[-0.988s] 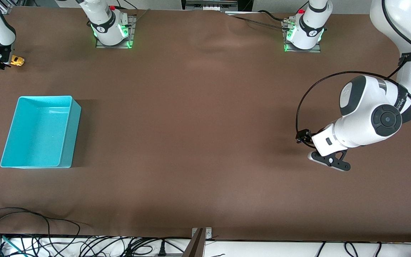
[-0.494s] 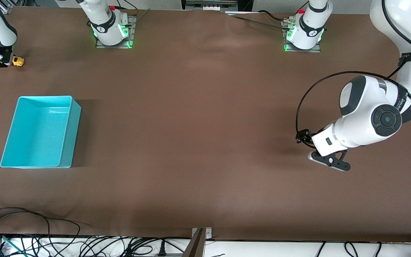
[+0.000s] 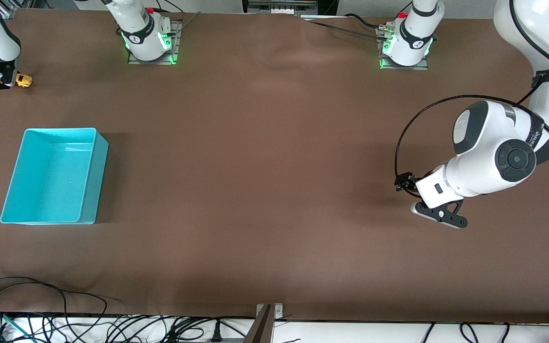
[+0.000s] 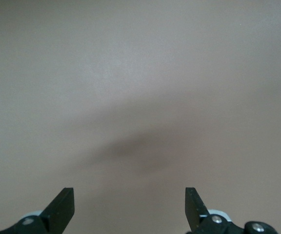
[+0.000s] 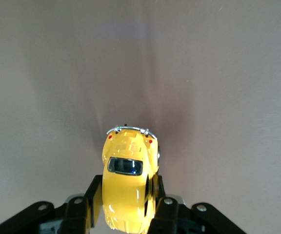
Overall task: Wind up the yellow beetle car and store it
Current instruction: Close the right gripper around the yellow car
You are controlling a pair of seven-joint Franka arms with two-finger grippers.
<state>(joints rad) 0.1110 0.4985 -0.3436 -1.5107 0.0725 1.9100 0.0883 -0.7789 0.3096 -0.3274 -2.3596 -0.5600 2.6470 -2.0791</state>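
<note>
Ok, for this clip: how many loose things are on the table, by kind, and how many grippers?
Toy cars: 1, the yellow beetle car, clamped in the right gripper.
Bins: 1, the teal bin, nothing in it.
Grippers: 2; the left gripper is open over bare table.
Total: 4.

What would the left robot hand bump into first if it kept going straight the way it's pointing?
Probably just the brown table. The left gripper is open and its wrist view shows only bare tabletop ahead. Nothing else seems to lie in its way, though depth is hard to judge.
</note>
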